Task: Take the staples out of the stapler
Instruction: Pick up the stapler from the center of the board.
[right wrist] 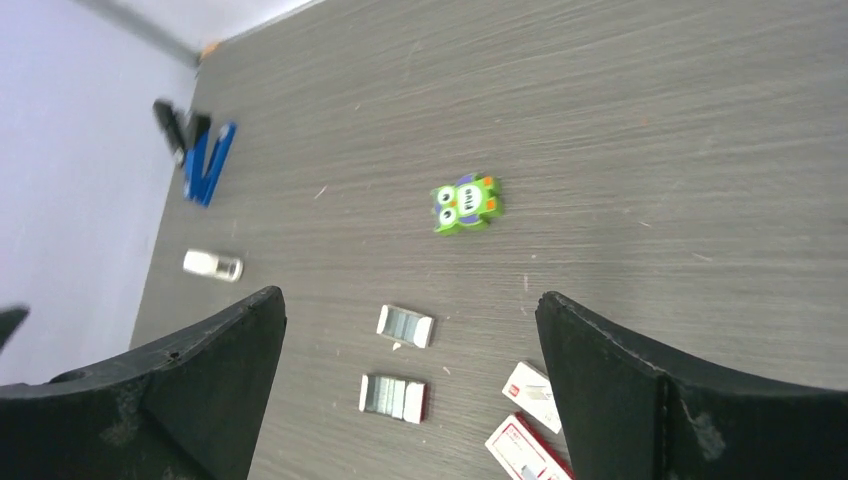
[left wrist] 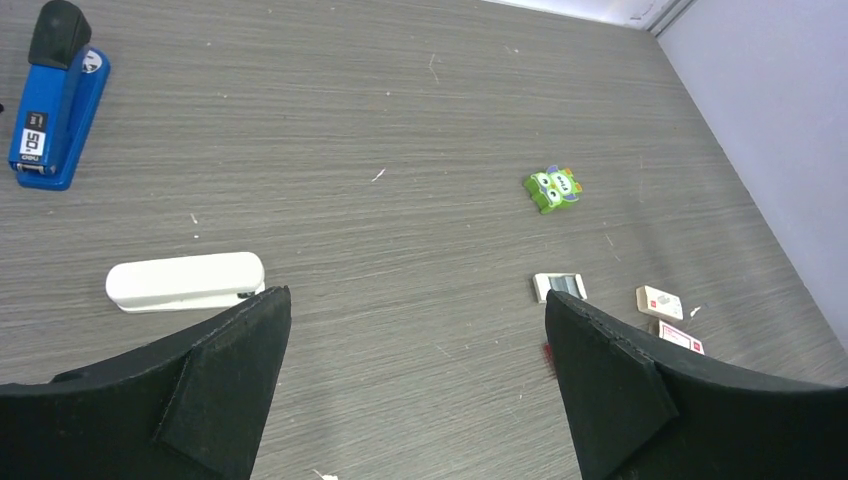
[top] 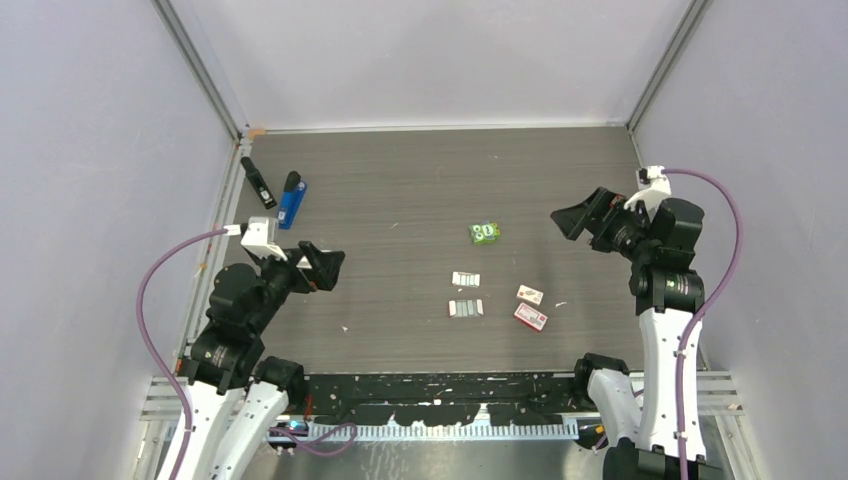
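Staples point(right wrist: 405, 326): two ribbed grey strips lying loose mid-table point(top: 400, 180), one just nearer than the other, close to two red-and-white boxes point(top: 531, 318). Green packet point(top: 484, 233) lies beyond. White stapler point(left wrist: 185, 281), blue stapler point(top: 291, 200) and black stapler point(top: 258, 183) lie at far left. Left tool point(top: 325, 265) and right tool point(top: 578, 218) hover with fingers apart, holding nothing.

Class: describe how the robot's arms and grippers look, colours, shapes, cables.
The left arm and right arm have white lower links and black joint housings. Each carries a purple cable and a white camera block at the wrist. The left gripper and right gripper have two broad, matte black, wedge-shaped fingers.
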`<state>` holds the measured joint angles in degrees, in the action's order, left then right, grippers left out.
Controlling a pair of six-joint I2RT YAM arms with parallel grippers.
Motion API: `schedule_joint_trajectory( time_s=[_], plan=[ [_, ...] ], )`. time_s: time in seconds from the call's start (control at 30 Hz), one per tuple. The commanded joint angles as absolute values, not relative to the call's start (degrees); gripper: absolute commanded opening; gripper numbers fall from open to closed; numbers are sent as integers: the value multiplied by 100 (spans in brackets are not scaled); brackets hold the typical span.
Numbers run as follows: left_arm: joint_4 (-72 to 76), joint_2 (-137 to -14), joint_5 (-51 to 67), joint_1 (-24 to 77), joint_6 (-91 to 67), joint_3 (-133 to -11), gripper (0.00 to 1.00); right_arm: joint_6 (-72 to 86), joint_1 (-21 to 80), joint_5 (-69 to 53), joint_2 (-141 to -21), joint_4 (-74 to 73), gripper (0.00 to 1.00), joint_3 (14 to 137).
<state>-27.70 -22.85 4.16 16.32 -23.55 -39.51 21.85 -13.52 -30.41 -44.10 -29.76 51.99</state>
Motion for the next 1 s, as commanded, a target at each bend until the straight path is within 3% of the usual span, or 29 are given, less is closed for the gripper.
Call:
schedule_joint_trajectory(
  time_s=[0.0, 0.17, 0.3, 0.57, 0.77, 0.97],
  plan=[
    [-2483, -2305, 695, 1592, -2320, -3955, 100, 860, -1320, -5146, -4531, -2449, 100, 5113],
    [-2234, -2376, 1319, 1591, -2294, -3910, 100, -407, -1030, -6041, -5136, -3435, 100, 5787],
    [-2087, -2410, 1513, 1591, -2301, -3872, 100, -556, -1026, -6396, -5473, -3552, 100, 5734],
    [-1861, -2772, 1403, 1582, -1858, -3840, 100, -1533, -1000, -5787, -5117, -4374, 100, 5808],
    [-2574, -3457, 1164, 1582, -1385, -4526, 100, -1564, -855, -5443, -5018, -4461, 99, 5798],
    [-2528, -3839, 1913, 1582, -936, -4851, 100, -1477, -581, -5137, -5080, -4530, 100, 5847]
  ],
)
